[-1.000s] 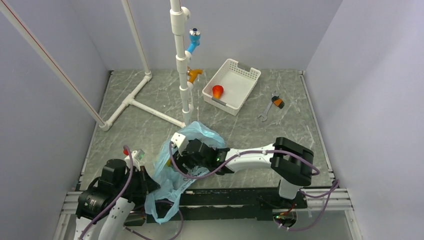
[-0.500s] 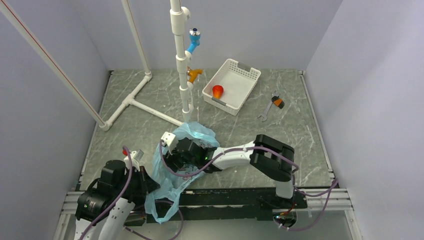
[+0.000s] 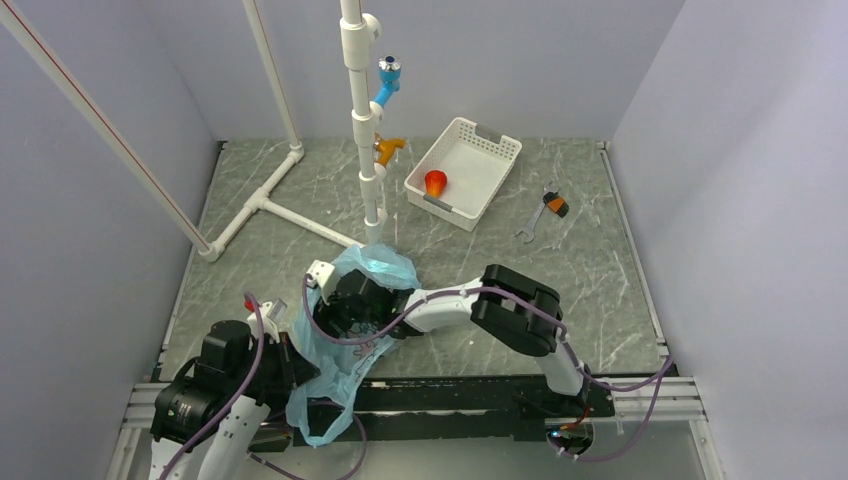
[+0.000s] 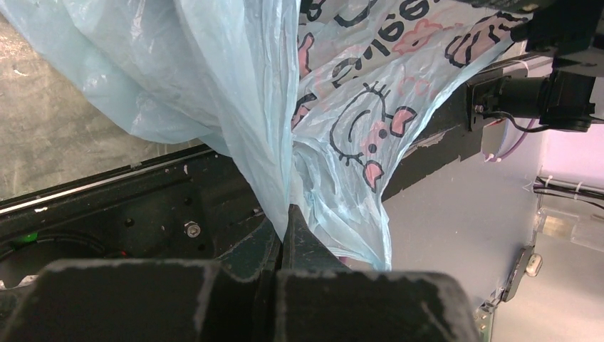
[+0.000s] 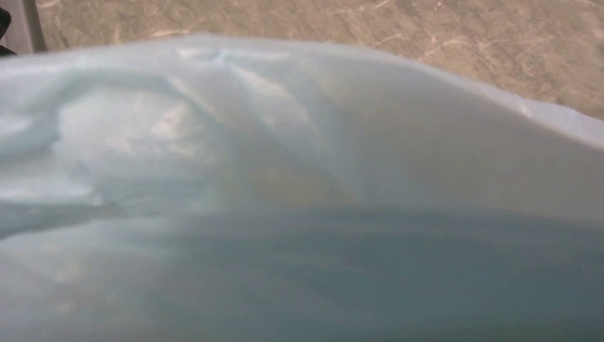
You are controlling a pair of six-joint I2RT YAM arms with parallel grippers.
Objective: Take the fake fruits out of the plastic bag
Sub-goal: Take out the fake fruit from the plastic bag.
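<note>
Table (image 3: 600,290) same as 1 s ago; the main change is the R arm (image 3: 510,312), which has swung a little left, elbow still right of centre. The plastic bag (image 3: 378,264) went with it. It's bunched narrower and sits further left, at the near-left of the table, with its tail draped over the near edge.

R gripper (image 3: 338,305) is pushed deeper into the bag. Its wrist cam shows only blue film, no fingers visible, so can't tell if it's spread or closed, or holding anything. There's a faint yellowish patch thru the film. Could be a fruit, not sure.

L gripper (image 4: 285,231) hasn't budged: jaws pinched together on a fold of bag film at the near-left, holding it up.

White basket (image 3: 480,150) far centre-right, unmoved, with the red-orange fruit (image 3: 435,183) in it. Wrench (image 3: 553,205) right of the basket, untouched.

Read: 1 fruit out. The other 2 aren't visible, prob. in the bag. R looks mid-reach for the next one, no grab confirmed.
</note>
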